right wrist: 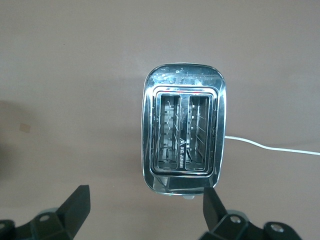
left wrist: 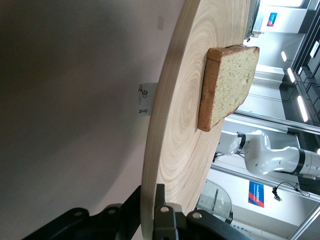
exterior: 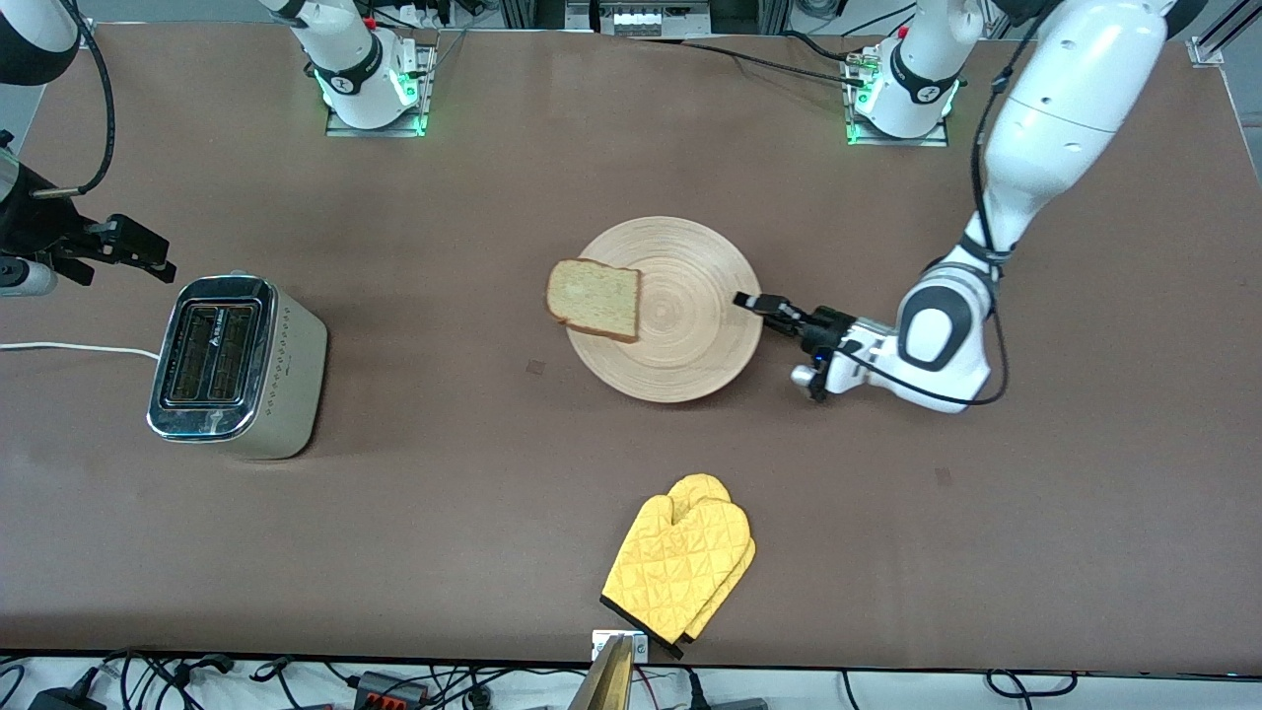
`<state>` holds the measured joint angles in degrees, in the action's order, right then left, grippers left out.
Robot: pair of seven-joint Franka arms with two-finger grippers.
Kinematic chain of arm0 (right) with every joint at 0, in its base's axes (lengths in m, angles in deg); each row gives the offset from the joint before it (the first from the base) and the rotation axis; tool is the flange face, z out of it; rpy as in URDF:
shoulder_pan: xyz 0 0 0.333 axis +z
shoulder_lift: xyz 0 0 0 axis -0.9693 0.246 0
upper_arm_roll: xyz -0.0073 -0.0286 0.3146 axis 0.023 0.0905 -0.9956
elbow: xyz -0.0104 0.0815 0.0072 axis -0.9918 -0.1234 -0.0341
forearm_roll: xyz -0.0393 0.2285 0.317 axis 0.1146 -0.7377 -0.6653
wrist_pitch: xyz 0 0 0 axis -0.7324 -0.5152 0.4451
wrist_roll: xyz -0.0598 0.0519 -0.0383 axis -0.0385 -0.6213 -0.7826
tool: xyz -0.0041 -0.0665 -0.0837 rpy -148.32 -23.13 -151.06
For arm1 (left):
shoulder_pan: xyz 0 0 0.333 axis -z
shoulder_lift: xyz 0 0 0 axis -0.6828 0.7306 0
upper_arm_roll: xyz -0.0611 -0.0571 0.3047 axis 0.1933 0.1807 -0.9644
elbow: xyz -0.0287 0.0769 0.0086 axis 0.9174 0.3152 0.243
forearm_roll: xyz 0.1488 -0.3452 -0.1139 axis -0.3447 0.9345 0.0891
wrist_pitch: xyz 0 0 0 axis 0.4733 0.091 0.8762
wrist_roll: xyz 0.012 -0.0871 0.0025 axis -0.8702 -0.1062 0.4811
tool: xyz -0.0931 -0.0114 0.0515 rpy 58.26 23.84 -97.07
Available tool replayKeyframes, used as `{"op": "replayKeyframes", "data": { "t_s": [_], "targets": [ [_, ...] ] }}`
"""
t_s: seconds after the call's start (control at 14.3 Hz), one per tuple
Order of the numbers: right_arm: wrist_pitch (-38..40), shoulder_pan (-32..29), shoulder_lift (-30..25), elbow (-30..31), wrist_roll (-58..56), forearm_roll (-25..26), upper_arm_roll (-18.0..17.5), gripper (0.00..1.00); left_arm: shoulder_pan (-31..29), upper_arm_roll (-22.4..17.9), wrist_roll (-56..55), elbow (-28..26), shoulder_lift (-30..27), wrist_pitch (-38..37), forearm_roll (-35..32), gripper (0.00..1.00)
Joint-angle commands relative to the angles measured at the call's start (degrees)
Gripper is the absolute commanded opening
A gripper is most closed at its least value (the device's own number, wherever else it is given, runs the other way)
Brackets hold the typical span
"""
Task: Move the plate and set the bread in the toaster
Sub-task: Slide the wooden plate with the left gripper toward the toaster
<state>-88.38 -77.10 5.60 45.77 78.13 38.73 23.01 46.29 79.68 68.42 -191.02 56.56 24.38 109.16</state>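
Two arms share a brown table. Reaching in from the right of the front view, the left gripper is clamped tight on the rim of the bamboo plate at centre frame; its wrist view shows the black fingers pinching the plate's edge. One bread slice lies on the plate's opposite edge, toward the toaster, its corner overhanging the rim.

The right gripper hangs at the far left edge of the front view, jaws spread wide and holding nothing, just above the toaster. In the right wrist view both chrome slots appear empty.

Likely risks: the plate is held at a single rim point, so a lift or a quick drag could tip it and let the overhanging bread slide off onto the table. A thin one-sided pinch could also slip.

Room to move: bare table lies between plate and toaster, and more toward the top of the frame. A yellow oven mitt lies at lower centre, well apart from the plate. The toaster's white cord trails off the left edge.
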Motion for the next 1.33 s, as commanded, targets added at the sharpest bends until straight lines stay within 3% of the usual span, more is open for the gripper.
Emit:
{"op": "replayKeyframes", "data": {
  "t_s": [0.0,0.49,1.26],
  "targets": [
    [-0.55,0.11,-1.13,1.26,-0.45,0.13,-0.19,1.00,2.38,-0.36,0.56,2.73,3.51,-0.89,5.81,0.01],
    [-0.64,0.64,-1.04,1.26,-0.36,0.13,-0.19,1.00,7.13,-0.36,0.30,6.06,8.35,5.88,13.73,0.01],
    [-1.51,0.90,-0.51,1.70,-0.01,-0.65,-0.28,1.00,10.84,-1.06,-0.23,8.35,11.16,9.49,14.09,0.01]
  ]
}}
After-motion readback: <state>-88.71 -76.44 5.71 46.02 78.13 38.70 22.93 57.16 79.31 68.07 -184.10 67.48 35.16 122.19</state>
